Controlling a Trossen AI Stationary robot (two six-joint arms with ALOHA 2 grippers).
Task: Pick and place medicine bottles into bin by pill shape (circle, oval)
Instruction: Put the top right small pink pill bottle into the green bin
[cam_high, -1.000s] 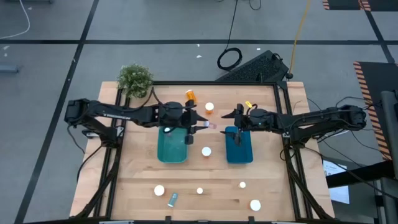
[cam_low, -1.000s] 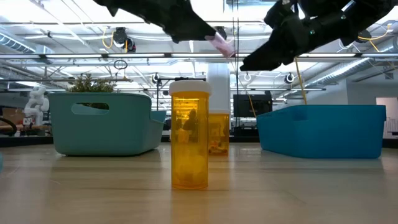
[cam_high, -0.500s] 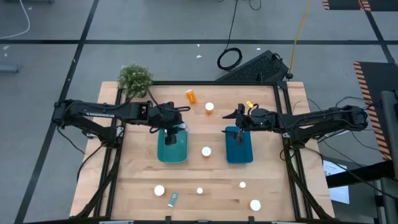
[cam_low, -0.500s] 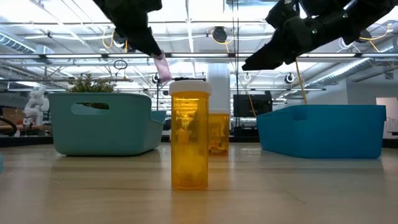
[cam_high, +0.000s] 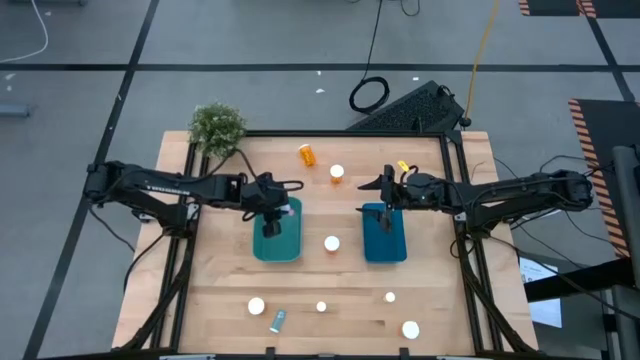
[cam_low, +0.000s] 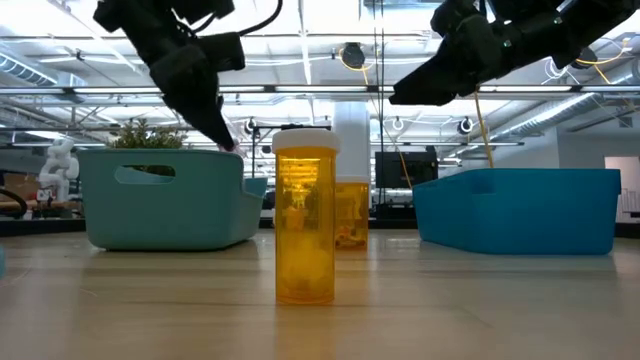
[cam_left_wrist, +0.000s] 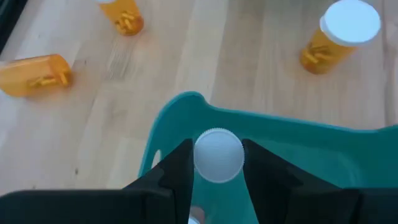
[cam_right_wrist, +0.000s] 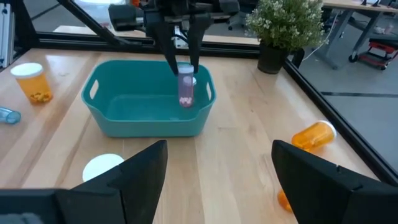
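My left gripper hangs over the light teal bin, shut on a small pinkish bottle with a white cap. The bottle stands upright inside the bin's walls. My right gripper is open and holds nothing, above the far end of the dark blue bin. An orange bottle lies on its side at the back. Capped bottles stand at the back and between the bins. My left gripper pinches the pinkish bottle at its capped upper end between its two fingers. The fingers come from above and point down. The bottle hangs upright below them, inside the teal bin; whether its base touches the bin floor I cannot tell.
Near the front edge stand several white-capped bottles, and a blue bottle lies there. A potted plant sits at the far left corner. A dark frame borders the wooden table.
My left gripper has carried the pinkish bottle from the gap between the bins toward the table's left edge and down into the teal bin. It has tipped from nearly level to pointing down, so the bottle now stands upright.
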